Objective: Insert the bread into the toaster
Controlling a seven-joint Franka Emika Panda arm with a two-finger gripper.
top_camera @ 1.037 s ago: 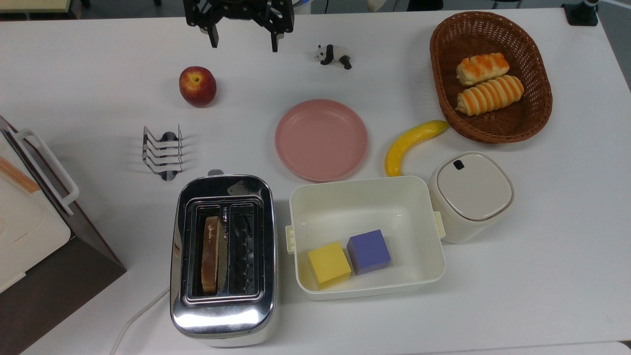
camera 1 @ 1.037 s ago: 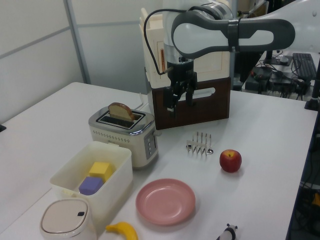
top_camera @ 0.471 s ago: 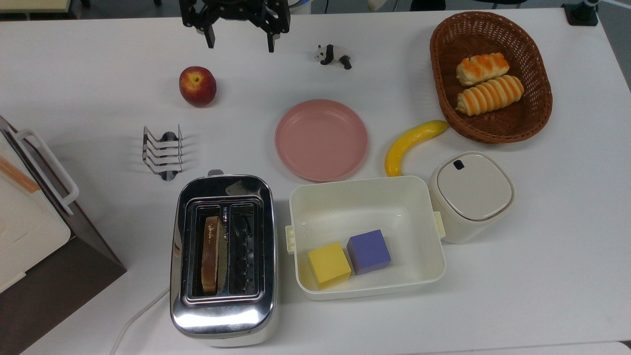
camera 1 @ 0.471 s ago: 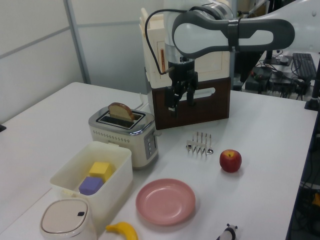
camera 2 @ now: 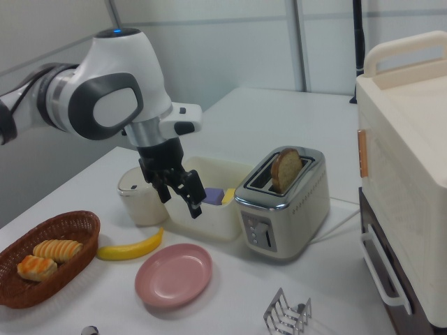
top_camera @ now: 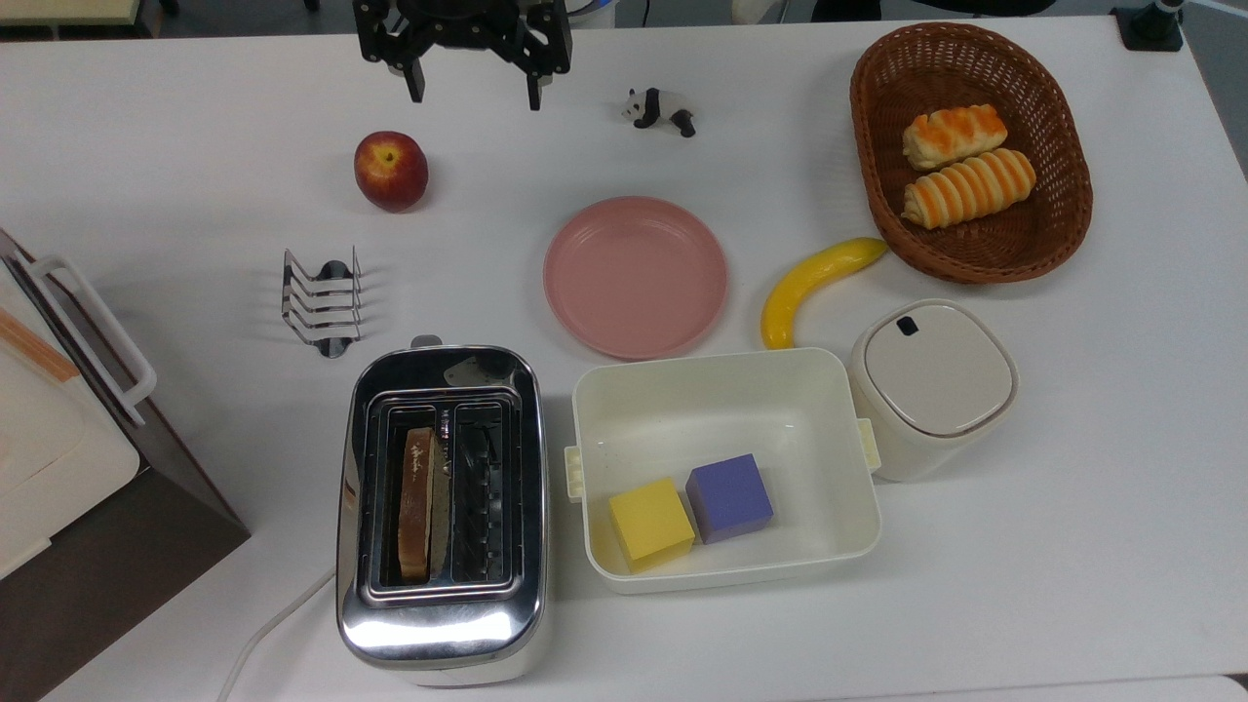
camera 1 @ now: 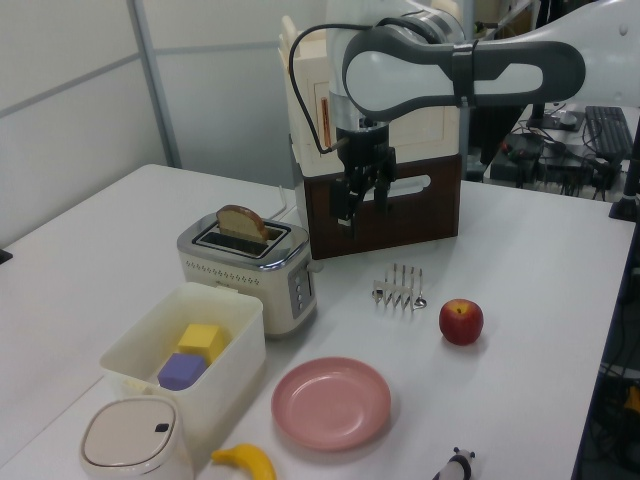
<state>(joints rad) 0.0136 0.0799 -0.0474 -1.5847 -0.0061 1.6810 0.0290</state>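
The chrome toaster (top_camera: 439,634) stands at the near edge of the table in the top view, with a white cord. A slice of bread (top_camera: 417,502) stands upright in the slot on the top view's left, and its rounded top sticks out above the toaster (camera 1: 262,275) in the left view. The other slot is empty. My gripper (top_camera: 475,90) hangs open and empty at the top view's far edge, above the table beyond the apple. In the right view the gripper (camera 2: 181,201) hovers in front of the cream tub, apart from the toaster (camera 2: 279,216) and bread (camera 2: 286,169).
A wire toast rack (top_camera: 322,300), a red apple (top_camera: 390,171), a pink plate (top_camera: 635,276), a banana (top_camera: 814,286) and a panda figure (top_camera: 659,109) lie about. The cream tub (top_camera: 604,390) holds two cubes. A lidded container (top_camera: 931,385), a basket (top_camera: 868,146) with two rolls and a large appliance (top_camera: 58,439) border the table.
The open gripper has barely moved. The bread, the toaster and everything else stay put.
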